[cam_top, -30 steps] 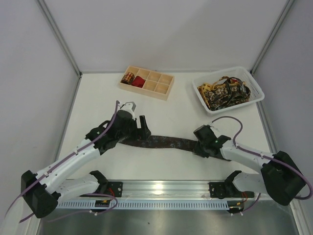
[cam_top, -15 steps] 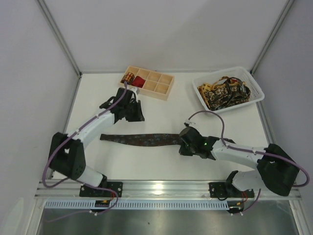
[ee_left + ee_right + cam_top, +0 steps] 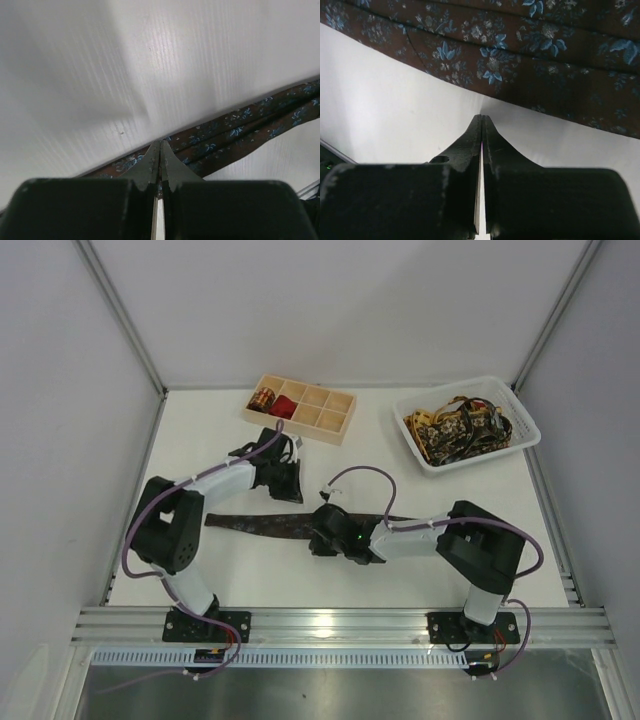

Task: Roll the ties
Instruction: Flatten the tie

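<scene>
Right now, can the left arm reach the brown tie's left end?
Probably yes: the left gripper sits right beside the tie, nothing lies between, and the right gripper is further along it. Its shut jaws must open first.

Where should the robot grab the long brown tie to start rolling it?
Probably its blunt end on the left of the top view, from straight above. The brown tie lies flat and stretched on the table, so a tool must pinch across its width there.

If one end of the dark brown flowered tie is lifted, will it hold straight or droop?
Probably droops: the dark brown flowered fabric tie lies thin and flat against the white table. Likely light; unlikely to roll, being a flat strip.
</scene>
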